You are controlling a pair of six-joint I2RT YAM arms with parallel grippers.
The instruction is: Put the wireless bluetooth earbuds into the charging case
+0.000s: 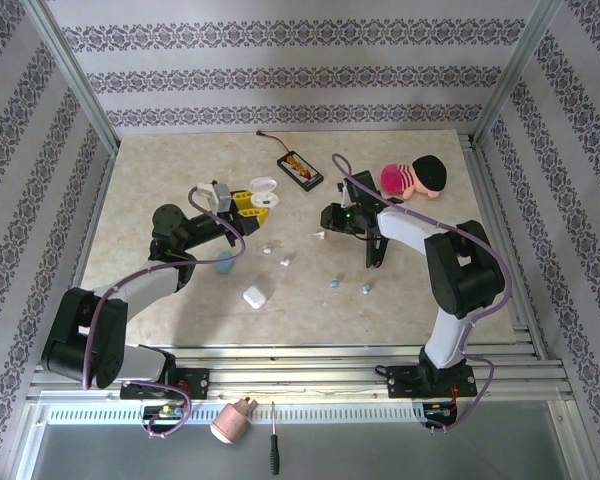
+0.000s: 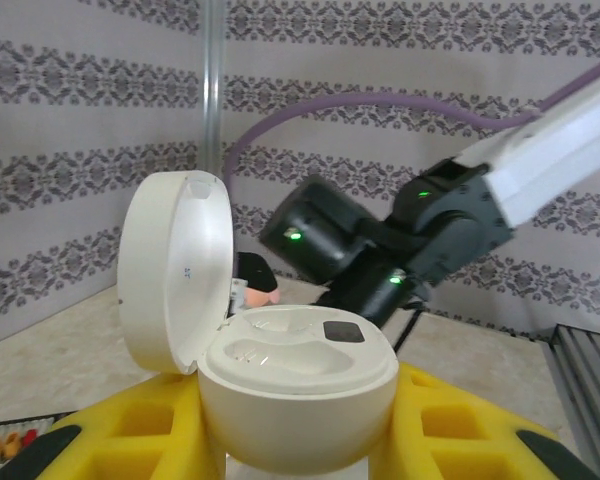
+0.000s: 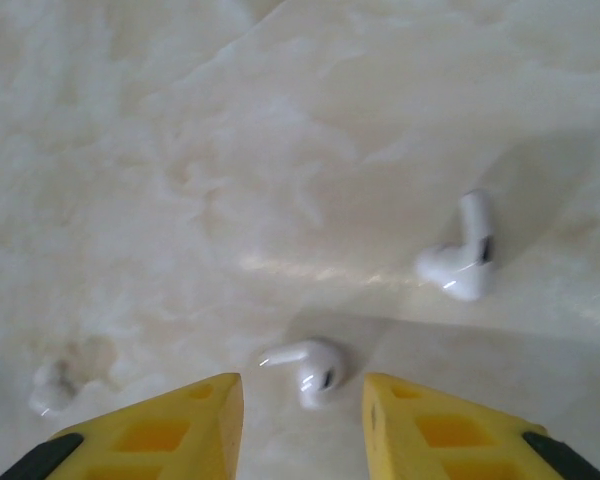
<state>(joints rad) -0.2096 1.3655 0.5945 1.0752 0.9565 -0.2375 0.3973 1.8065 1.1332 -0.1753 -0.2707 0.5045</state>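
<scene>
My left gripper (image 1: 252, 198) (image 2: 300, 445) is shut on a white charging case (image 2: 300, 390) (image 1: 263, 187), held upright between its yellow fingers. The lid (image 2: 175, 270) stands open and both sockets look empty. My right gripper (image 3: 302, 405) (image 1: 323, 224) hangs open just above the table. One white earbud (image 3: 310, 368) (image 1: 318, 236) lies between its yellow fingertips, touching neither. A second white earbud (image 3: 462, 258) lies further off to the right. More white earbuds (image 1: 276, 254) and two light-blue ones (image 1: 333, 284) lie mid-table.
A closed white case (image 1: 254, 296) and a light-blue case (image 1: 224, 262) lie near the left arm. A pink doll with a black hat (image 1: 415, 178) and a black tray (image 1: 300, 169) sit at the back. The right arm (image 2: 380, 245) looms just behind the held case.
</scene>
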